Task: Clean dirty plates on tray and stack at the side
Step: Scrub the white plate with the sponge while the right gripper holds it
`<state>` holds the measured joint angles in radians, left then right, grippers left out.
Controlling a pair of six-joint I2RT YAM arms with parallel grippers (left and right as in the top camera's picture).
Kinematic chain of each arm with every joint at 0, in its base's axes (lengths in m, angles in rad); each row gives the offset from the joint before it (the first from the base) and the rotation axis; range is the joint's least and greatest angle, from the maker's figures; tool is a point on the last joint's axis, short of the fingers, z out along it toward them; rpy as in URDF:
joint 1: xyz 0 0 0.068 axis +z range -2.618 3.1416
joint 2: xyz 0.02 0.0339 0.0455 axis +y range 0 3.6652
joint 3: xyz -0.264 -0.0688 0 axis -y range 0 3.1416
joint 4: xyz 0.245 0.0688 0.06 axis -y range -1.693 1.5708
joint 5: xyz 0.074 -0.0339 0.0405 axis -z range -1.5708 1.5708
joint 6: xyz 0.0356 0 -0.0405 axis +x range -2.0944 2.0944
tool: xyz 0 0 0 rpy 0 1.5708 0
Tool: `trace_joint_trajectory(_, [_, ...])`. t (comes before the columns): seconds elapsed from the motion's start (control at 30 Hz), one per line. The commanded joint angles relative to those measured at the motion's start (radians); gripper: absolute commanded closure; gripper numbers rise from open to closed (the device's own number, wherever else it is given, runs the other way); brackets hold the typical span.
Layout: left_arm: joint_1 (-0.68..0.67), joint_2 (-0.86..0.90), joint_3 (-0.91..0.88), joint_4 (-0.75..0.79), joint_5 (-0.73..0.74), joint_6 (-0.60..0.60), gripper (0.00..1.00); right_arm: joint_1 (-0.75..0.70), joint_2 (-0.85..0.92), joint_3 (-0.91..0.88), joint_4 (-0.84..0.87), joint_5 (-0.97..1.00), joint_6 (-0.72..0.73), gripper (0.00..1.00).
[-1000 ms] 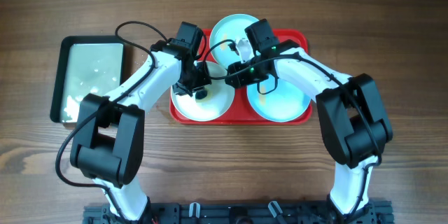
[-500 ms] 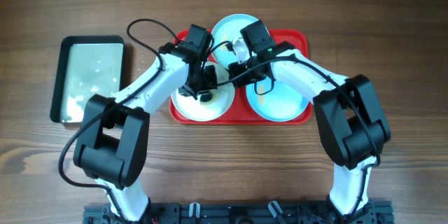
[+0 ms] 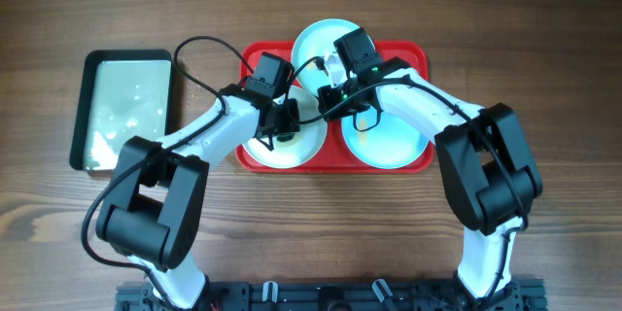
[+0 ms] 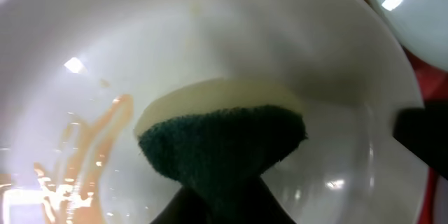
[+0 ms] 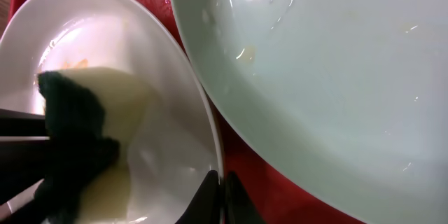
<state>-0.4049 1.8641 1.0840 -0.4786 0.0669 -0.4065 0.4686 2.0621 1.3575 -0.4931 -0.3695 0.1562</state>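
On the red tray the white plate sits at the left, the right gripper pinching its rim and the left gripper clamping a sponge against its floor, with an orange smear just left of the sponge

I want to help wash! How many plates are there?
3, all on the red rectangular plastic tray: a round white plate near left, under the dark green sponge; a round pale turquoise plate at the back; a second turquoise plate near right. Some could be hidden.
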Motion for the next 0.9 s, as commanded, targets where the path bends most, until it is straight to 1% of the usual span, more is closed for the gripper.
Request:
trace_joint_trajectory(0.0, [0.004,0.049,-0.053,-0.051,-0.328,0.010,0.96,0.005,0.010,0.006,-0.006,-0.043,0.000,0.96])
trace_joint_trajectory(0.07, [0.004,0.049,-0.053,-0.072,-0.430,0.011,0.96,0.005,0.010,0.006,-0.017,-0.043,-0.005,0.96])
trace_joint_trajectory(0.13, [0.004,0.049,-0.052,-0.080,-0.477,0.011,0.96,0.005,0.010,0.006,-0.026,-0.043,-0.026,0.96])
trace_joint_trajectory(0.27, [0.004,0.042,-0.048,-0.090,-0.518,0.011,0.96,0.005,0.010,0.006,-0.039,-0.031,-0.026,0.96])
trace_joint_trajectory(0.37, [0.004,0.004,-0.034,-0.118,-0.500,0.010,0.96,0.005,0.010,0.006,-0.040,-0.031,-0.026,0.96])
trace_joint_trajectory(0.4, [0.004,-0.021,-0.029,-0.132,-0.462,0.010,0.96,0.005,0.010,0.006,-0.040,-0.031,-0.026,0.96])
trace_joint_trajectory(0.47, [0.004,-0.069,-0.029,-0.140,-0.266,0.010,0.96,0.005,0.010,0.006,-0.041,-0.031,-0.025,0.96])
trace_joint_trajectory(0.57, [0.004,-0.082,-0.029,-0.108,0.082,0.011,0.96,0.005,0.010,0.006,-0.040,-0.031,-0.022,0.96])
trace_joint_trajectory(0.63, [0.003,-0.072,-0.037,-0.077,0.169,0.011,0.96,0.005,0.010,0.006,-0.039,-0.031,-0.023,0.96])
trace_joint_trajectory(0.77, [0.004,-0.020,-0.039,-0.075,0.101,0.011,0.96,0.005,0.010,0.006,-0.040,-0.031,-0.023,0.96])
trace_joint_trajectory(0.87, [0.004,0.003,-0.039,-0.102,-0.077,0.011,0.96,0.005,0.010,0.006,-0.040,-0.031,-0.023,0.96])
